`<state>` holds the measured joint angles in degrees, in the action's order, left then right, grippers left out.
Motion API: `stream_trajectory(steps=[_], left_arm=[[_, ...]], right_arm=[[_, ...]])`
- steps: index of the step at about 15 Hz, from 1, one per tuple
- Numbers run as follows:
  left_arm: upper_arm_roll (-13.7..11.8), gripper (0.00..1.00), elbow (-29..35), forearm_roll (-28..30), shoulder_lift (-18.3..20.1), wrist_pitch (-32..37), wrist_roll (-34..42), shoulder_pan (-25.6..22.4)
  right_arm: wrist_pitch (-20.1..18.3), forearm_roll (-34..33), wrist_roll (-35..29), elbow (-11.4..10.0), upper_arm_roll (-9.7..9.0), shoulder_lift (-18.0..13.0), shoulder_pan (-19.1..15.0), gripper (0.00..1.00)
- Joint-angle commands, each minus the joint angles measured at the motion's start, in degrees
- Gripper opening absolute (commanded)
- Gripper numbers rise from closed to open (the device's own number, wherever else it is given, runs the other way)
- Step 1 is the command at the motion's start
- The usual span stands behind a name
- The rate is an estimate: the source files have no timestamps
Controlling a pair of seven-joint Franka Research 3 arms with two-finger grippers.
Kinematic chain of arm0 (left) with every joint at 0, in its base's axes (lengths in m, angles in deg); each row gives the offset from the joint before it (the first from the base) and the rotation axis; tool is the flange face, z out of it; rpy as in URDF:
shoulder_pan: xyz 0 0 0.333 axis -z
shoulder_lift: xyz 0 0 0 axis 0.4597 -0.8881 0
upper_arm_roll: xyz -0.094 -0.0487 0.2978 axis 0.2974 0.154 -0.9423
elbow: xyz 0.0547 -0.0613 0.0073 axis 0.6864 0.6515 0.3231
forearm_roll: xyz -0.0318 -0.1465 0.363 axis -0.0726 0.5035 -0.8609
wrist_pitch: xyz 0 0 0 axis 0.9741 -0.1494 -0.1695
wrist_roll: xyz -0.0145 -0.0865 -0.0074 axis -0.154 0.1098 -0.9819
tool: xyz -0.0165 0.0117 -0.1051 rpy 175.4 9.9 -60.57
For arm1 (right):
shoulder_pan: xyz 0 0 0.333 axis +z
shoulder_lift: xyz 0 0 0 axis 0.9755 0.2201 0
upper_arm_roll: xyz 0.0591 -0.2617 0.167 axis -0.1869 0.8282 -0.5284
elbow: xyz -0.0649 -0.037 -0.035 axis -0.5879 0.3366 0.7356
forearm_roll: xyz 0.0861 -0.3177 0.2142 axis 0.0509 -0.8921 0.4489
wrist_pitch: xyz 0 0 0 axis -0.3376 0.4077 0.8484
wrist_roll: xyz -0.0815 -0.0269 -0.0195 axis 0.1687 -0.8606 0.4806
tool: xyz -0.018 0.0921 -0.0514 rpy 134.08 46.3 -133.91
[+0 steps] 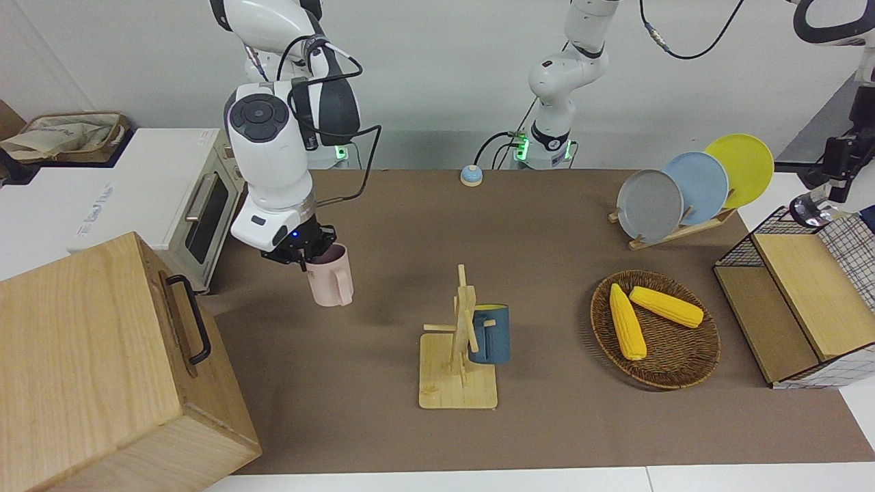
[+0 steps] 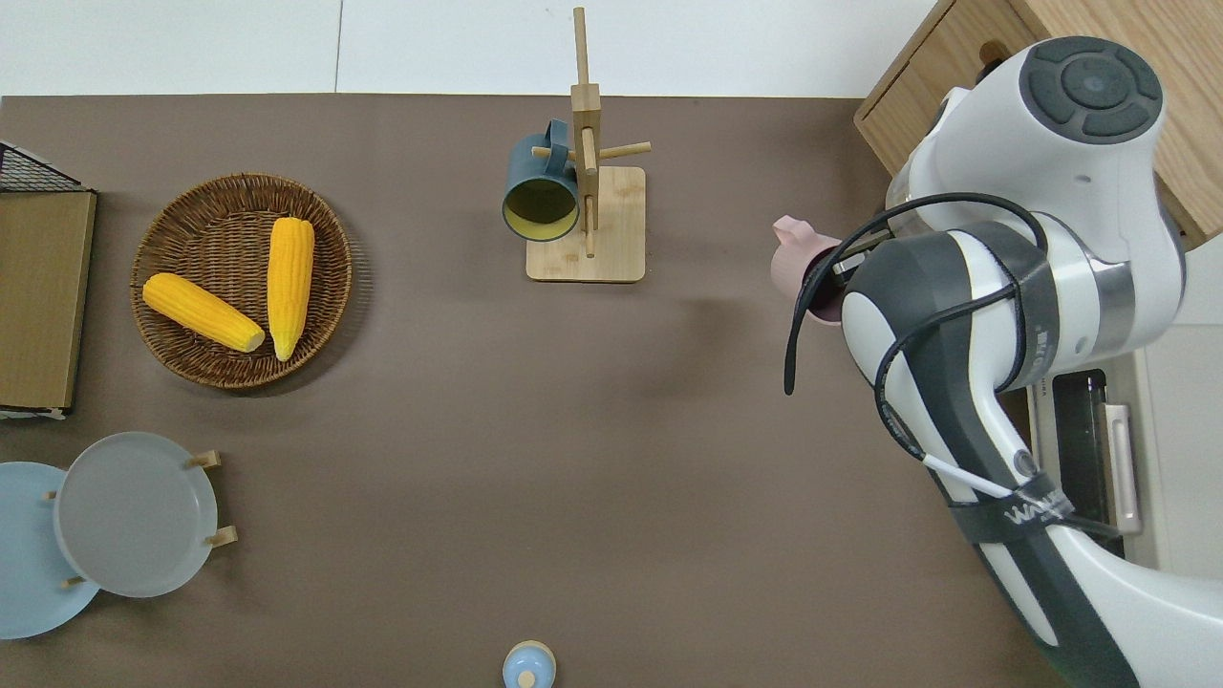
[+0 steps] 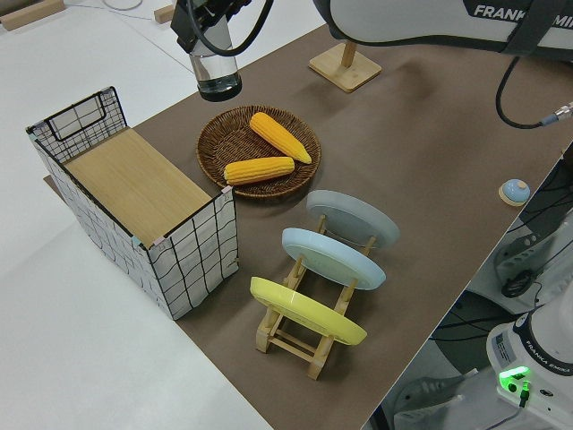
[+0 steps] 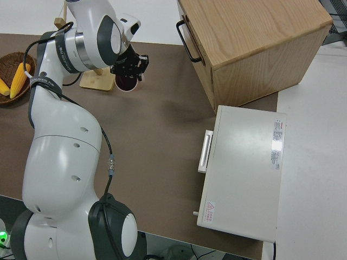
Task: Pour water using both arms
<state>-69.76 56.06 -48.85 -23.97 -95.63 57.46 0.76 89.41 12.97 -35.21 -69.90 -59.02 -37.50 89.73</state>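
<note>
Gripping the rim of the pink pitcher (image 1: pixel 331 277), your right pincer (image 1: pixel 301 254) holds it upright above the table (image 1: pixel 383 225). Your left pincer (image 3: pixel 208 20) grasps a clear glass (image 3: pixel 218 72).

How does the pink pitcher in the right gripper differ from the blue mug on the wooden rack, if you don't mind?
The pink pitcher is pale pink, while the blue mug is dark blue with a yellow inside. The pitcher is upright, gripped at its rim by the right gripper; the mug hangs tipped on its side from a peg of the wooden rack. Neither has a pouring spout. Both are open-topped vessels.
</note>
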Motion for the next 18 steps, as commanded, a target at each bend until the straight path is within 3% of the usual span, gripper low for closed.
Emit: stream_trajectory(steps=[1, 2, 3, 7, 11, 14, 18], left_arm=[[-0.3, 0.00, 8.3, -3.4, 7.2, -1.2, -4.9, 2.7], [-0.3, 0.00, 10.2, -3.5, 8.9, -1.4, -5.5, 3.1], [-0.3, 0.00, 13.1, -3.6, 11.1, -1.6, -6.4, 3.9], [4.0, 0.00, 21.8, -5.6, 17.3, -3.2, -14.3, 4.7], [7.9, 0.00, 33.2, -5.6, 24.8, -9.1, -19.3, 4.6], [9.7, 0.00, 38.3, -5.6, 28.8, -10.0, -20.4, 4.8], [11.1, 0.00, 44.5, -4.9, 33.1, -10.0, -21.8, 6.6]], right_arm=[[-4.8, 4.4, -7.4, -6.8, -0.94, -4.7, 2.0, 0.000], [-6.3, 7.1, -11.3, -8.2, -0.94, -5.2, 3.4, 0.000], [-8.0, 8.7, -16.1, -8.3, -0.94, -5.1, 6.0, 0.000], [-7.1, 17.3, -31.6, -8.0, -0.94, -2.9, 13.0, 0.000], [-3.4, 20.7, -42.4, -6.0, -0.94, 1.5, 18.8, 0.000], [-2.2, 24.1, -48.0, -1.7, -0.94, 5.1, 22.4, 0.000], [6.1, 26.9, -52.9, -1.4, -0.94, 8.8, 26.0, 0.000]])
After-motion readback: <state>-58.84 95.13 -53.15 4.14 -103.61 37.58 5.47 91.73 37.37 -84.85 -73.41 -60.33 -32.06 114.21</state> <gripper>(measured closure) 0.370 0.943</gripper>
